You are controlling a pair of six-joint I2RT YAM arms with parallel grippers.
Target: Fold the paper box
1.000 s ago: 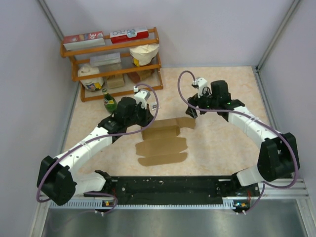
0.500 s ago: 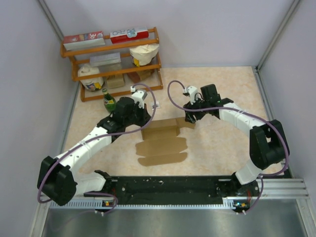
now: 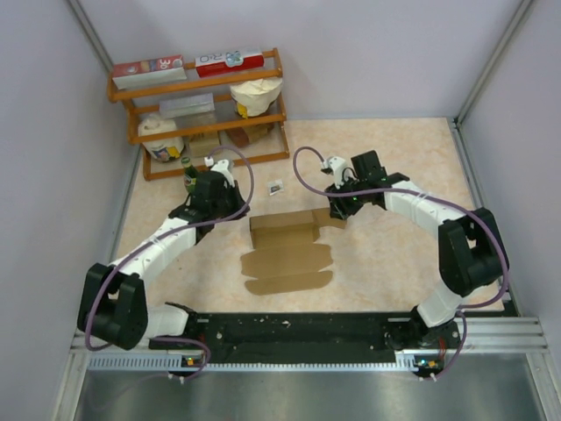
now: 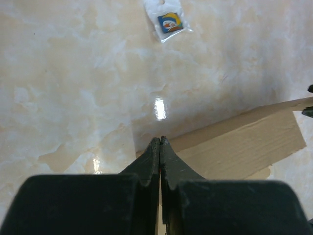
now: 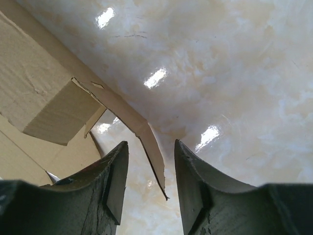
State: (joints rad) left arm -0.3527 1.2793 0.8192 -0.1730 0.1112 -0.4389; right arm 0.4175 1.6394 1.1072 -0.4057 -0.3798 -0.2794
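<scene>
The wooden shelf (image 3: 197, 88) at the back left carries two red-and-white printed boxes (image 3: 230, 60) on its top tier, a cream paper bag (image 3: 256, 92) and a white jug (image 3: 160, 136) lower down, with flat brown pieces among them too small to tell. A green bottle (image 3: 188, 173) stands on the table (image 3: 394, 254) just in front of it. The paper box (image 3: 285, 250) lies in the middle of the table between the two arms, mostly flat, with its far strip raised. A second ago the left arm leaned over the box's far-left corner. It has since moved left and lower, uncovering a small clear sachet (image 3: 276, 186) with a blue and orange print. The left gripper (image 4: 160, 147) now sits at that corner with its fingers pressed together on nothing. The right gripper (image 5: 150, 143) has moved in to the box's far-right end and its fingers have narrowed. They are apart, with the thin upright edge of a flap between them and a gap on either side. The box is plain matte brown cardboard with scalloped near flaps and a torn-looking edge, and the tabletop is glossy cream marble pattern.
</scene>
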